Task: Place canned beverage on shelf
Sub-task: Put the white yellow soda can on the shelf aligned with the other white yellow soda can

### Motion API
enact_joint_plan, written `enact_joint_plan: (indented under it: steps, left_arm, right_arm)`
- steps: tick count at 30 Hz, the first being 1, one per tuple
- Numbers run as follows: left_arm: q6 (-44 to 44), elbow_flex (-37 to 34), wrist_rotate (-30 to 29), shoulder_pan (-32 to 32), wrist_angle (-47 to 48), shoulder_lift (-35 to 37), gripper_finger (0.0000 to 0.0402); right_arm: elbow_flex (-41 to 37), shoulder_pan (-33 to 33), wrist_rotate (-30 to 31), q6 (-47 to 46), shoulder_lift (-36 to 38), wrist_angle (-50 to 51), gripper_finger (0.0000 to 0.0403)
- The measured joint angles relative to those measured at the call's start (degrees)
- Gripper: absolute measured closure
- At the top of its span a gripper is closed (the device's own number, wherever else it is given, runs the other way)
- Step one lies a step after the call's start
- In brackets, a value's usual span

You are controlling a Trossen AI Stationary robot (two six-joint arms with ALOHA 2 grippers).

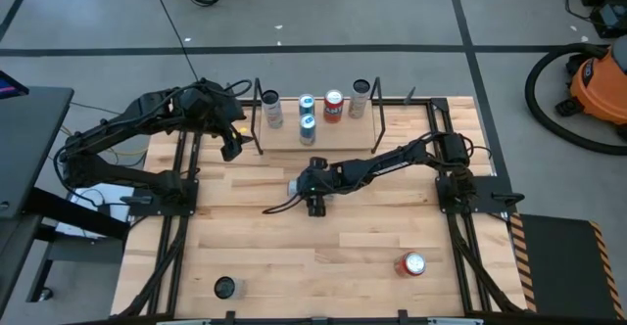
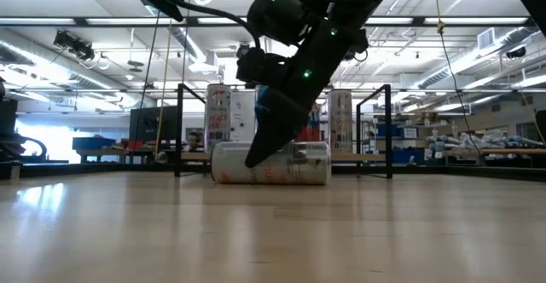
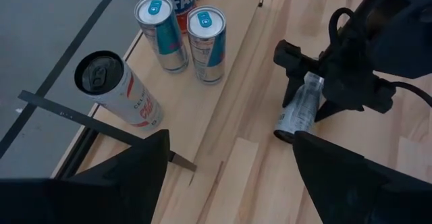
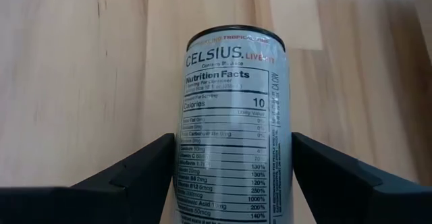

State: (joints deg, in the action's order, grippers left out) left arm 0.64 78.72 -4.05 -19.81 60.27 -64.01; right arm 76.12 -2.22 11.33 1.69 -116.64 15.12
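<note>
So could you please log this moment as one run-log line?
right gripper: closed on lying white can | left gripper: open, near shelf | shelf: five cans

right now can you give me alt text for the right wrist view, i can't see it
A white Celsius can lies on its side on the light wood table, its nutrition facts panel facing the camera. It sits between the two dark fingers of the right gripper, which stand on either side of it with no gaps showing.

Five cans stand on the shelf at the table's far edge; a Celsius can lies mid-table, two more cans near the front edge.
</note>
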Motion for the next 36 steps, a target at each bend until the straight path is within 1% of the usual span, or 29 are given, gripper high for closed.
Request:
enact_joint_plan:
  steps: [5,12,15,20,29,36]
  left_arm:
    - [0.0,0.0,0.0,0.0,0.0,0.0,0.0085]
    - [0.0,0.0,0.0,0.0,0.0,0.0,0.0085]
    - [0.0,0.0,0.0,0.0,0.0,0.0,0.0085]
    - [0.0,0.0,0.0,0.0,0.0,0.0,0.0086]
    - [0.1,0.0,0.0,0.0,0.0,0.0,0.0086]
    - [0.1,0.0,0.0,0.0,0.1,0.0,0.0086]
  right_arm:
    - [-0.2,-0.1,-0.8,-0.9,1.5,3.5,0.0112]
    - [-0.3,-0.5,-1.4,-4.7,5.7,12.2,0.0111]
    - [-0.4,-0.4,-2.5,-5.2,5.8,14.2,0.0110]
    - [-0.3,-0.4,-6.6,-5.3,5.5,13.5,0.0110]
    - [-0.3,-0.4,-6.5,-6.8,6.1,12.9,0.0112]
    - [-0.3,-0.6,-7.0,-6.8,9.1,6.6,0.0115]
